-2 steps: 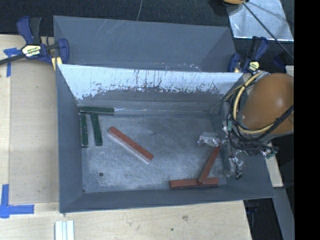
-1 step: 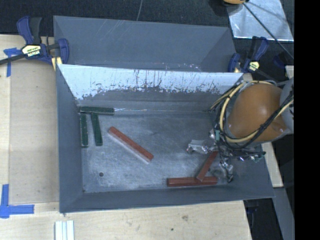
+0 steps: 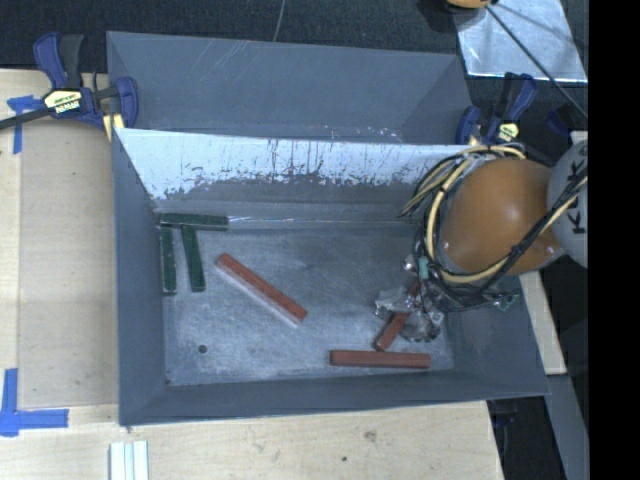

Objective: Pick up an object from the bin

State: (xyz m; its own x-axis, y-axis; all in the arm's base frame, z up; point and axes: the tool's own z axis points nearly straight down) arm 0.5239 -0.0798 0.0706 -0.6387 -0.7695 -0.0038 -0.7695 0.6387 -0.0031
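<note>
Where bin (image 3: 300, 393) floor nears right wall, hand (image 3: 410, 318) sits low at short red-brown stick (image 3: 390, 336), tilted; whether apart or clamped, cannot tell. Longer red-brown stick (image 3: 380, 359) lies flat just beside, along near edge.

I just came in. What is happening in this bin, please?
A robot arm reaches into the grey bin from the right. Its gripper is low over the bin floor at the right, at a short brown stick lying tilted there. Whether it grips that stick cannot be told. A long brown stick lies flat just beside it, a reddish stick lies slanted in the middle, and green sticks lie at the left.
</note>
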